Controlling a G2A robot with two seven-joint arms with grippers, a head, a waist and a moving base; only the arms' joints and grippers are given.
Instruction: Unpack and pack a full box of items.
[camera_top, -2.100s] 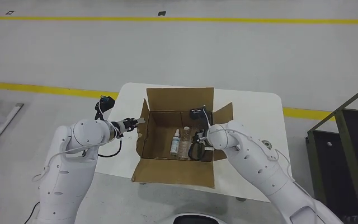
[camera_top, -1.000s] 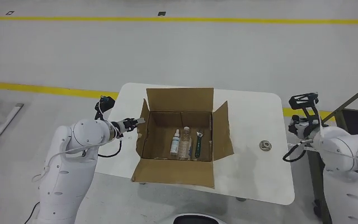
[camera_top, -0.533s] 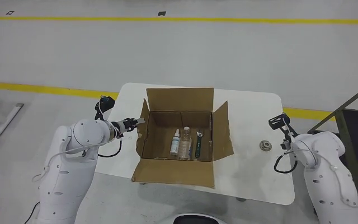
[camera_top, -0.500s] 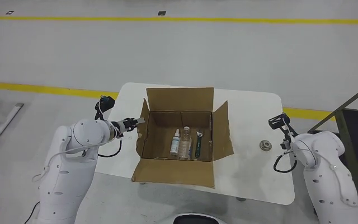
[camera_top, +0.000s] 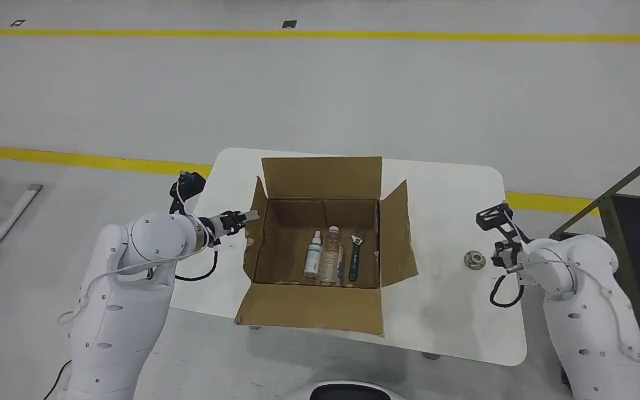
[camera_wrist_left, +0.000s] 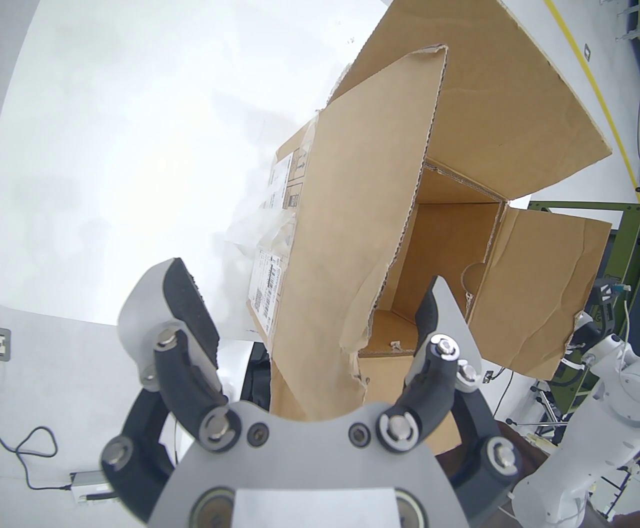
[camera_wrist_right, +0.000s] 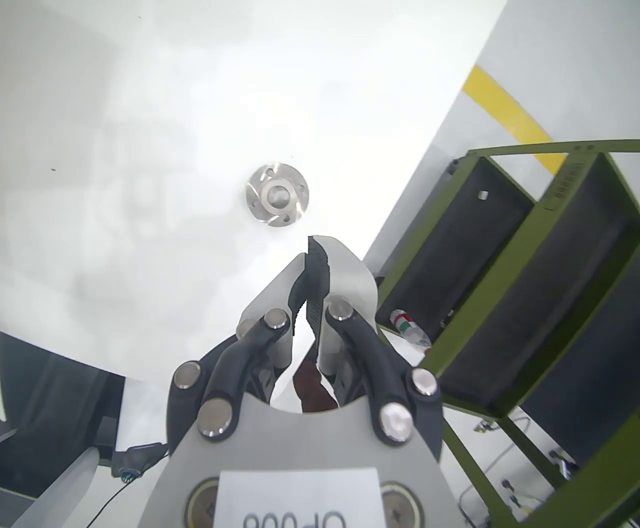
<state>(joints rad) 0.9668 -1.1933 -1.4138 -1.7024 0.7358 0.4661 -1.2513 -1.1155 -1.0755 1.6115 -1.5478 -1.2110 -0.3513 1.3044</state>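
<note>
One flange (camera_wrist_right: 276, 196), just beside right end effector (camera_wrist_right: 313, 251)

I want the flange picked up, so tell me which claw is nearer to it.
Right. The right claw sits just short of the flange; the left claw straddles a side flap of the box, with the whole box between it and the flange.

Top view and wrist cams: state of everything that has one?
Brown cardboard box: open, flaps out, upright.
Two small plastic bottles: lying inside the box.
Green-handled wrench: lying inside the box.
Round silver metal flange: flat on the white table, outside the box.
Left pincer: open, astride the box's side flap.
Right pincer: shut, empty, near the flange.
</note>
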